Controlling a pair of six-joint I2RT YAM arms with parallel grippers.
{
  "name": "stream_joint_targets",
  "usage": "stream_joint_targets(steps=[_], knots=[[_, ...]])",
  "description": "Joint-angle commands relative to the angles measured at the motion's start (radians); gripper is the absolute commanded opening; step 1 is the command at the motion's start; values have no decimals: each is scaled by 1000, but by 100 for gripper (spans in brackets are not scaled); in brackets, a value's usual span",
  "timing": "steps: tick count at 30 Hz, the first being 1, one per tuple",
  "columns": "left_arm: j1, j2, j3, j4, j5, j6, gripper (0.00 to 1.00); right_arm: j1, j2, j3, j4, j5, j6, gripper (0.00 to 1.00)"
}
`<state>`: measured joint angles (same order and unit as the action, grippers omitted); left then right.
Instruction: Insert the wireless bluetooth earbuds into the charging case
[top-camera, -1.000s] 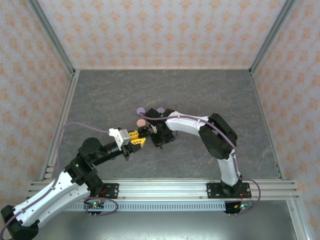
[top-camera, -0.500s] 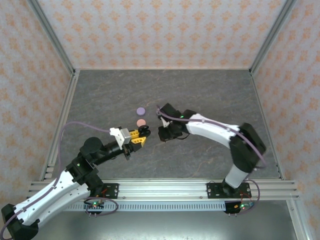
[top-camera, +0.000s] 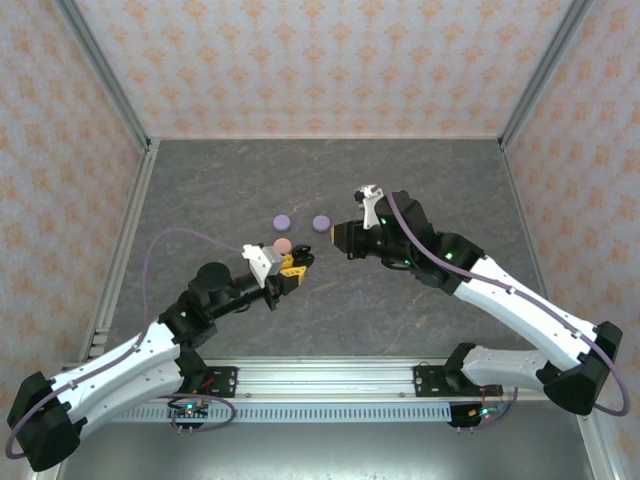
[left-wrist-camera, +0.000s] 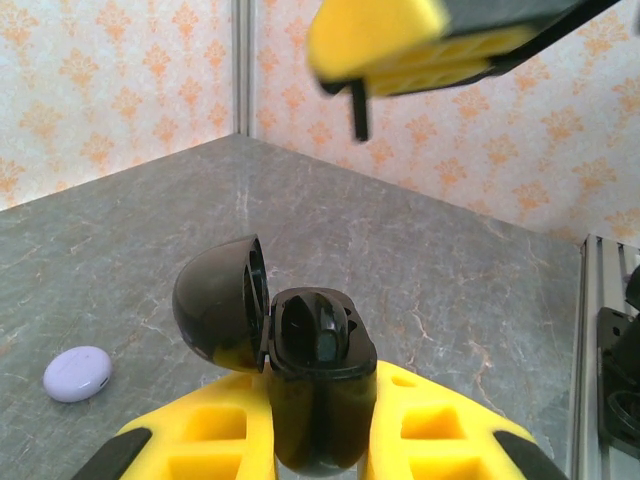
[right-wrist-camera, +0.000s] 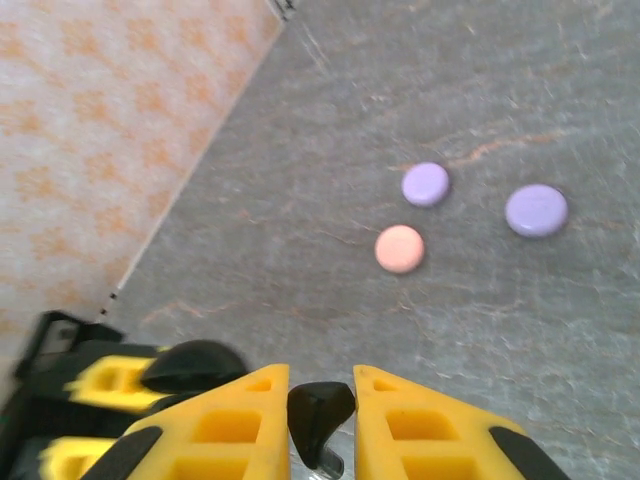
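Two holds: left wrist view shows left gripper (left-wrist-camera: 320, 445) clamping open black plastic case (left-wrist-camera: 305, 350); right gripper (right-wrist-camera: 321, 415) pinches small black earbud (right-wrist-camera: 318, 398).

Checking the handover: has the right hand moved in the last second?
Yes. The right hand drew back rightward, uncovering the lilac case it hid.

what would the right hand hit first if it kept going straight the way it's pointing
Probably the round pink case: it lies almost dead ahead of the right hand. The open black charging case sits off to the side; depth is unclear.
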<state>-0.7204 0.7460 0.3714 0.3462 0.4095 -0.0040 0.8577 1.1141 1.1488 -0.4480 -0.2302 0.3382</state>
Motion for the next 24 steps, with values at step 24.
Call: stream_joint_targets(steps=[24], knots=[[-6,56,44,139,7,-47,0,145,17,-141,312,111,79,18]])
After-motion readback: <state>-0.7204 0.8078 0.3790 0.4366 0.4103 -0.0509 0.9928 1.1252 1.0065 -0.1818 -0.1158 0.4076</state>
